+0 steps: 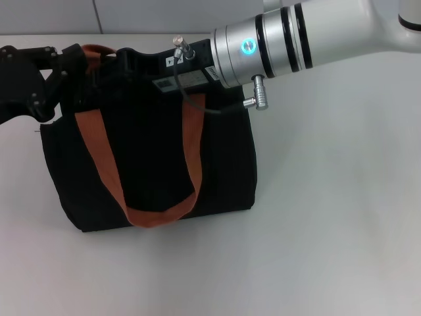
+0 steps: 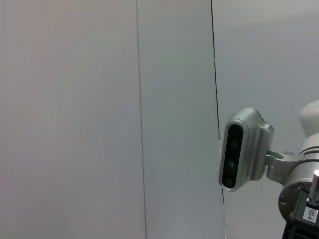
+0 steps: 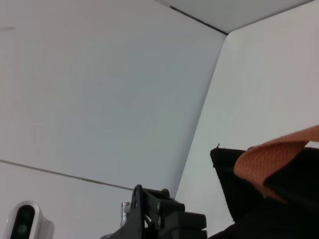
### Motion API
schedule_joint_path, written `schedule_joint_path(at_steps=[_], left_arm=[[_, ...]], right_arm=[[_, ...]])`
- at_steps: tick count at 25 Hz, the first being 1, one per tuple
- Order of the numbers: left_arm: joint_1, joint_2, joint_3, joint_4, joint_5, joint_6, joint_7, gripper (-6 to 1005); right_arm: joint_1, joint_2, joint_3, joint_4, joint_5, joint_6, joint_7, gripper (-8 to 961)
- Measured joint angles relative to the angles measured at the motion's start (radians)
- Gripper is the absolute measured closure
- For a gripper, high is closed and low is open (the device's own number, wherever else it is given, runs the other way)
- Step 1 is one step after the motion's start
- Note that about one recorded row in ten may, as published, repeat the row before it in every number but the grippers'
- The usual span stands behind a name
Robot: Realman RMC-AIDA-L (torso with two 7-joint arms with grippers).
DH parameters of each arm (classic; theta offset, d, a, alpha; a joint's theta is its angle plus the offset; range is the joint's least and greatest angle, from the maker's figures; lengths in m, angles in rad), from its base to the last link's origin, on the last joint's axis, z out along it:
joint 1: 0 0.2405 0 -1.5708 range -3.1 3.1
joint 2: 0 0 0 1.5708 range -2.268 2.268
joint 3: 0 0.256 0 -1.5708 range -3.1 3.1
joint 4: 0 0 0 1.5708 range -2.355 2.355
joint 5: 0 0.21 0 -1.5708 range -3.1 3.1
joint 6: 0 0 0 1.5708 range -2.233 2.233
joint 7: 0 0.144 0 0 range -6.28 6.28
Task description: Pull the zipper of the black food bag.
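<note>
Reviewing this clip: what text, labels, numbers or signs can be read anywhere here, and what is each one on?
"103-4", roughly, reads on a small white label on the right arm's wrist, in the left wrist view.
A white label on the right gripper's housing above the black food bag: print too small to read.
A lit cyan ring symbol on the right arm: a sign, no words.

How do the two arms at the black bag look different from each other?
The right arm comes in from the right in white and silver, with a glowing blue ring; the left gripper comes in from the left and is all black. The right arm reaches over the bag's top to well past its middle; the left gripper sits at the top left corner, by an orange handle. Both are at the bag's top edge.
</note>
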Motion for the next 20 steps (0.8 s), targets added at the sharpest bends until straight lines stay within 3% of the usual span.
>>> schedule_joint_path(at_steps=[12, 20], left_arm=[[-0.011, -0.011, 0.001, 0.000, 0.004, -0.035, 0.001, 973], [-0.007, -0.006, 0.003, 0.000, 0.002, -0.032, 0.000, 973]], right_arm=[[0.006, 0.000, -0.051, -0.004, 0.042, 0.020, 0.000, 601], [-0.003, 0.000, -0.058, -0.006, 0.045, 0.027, 0.000, 611]])
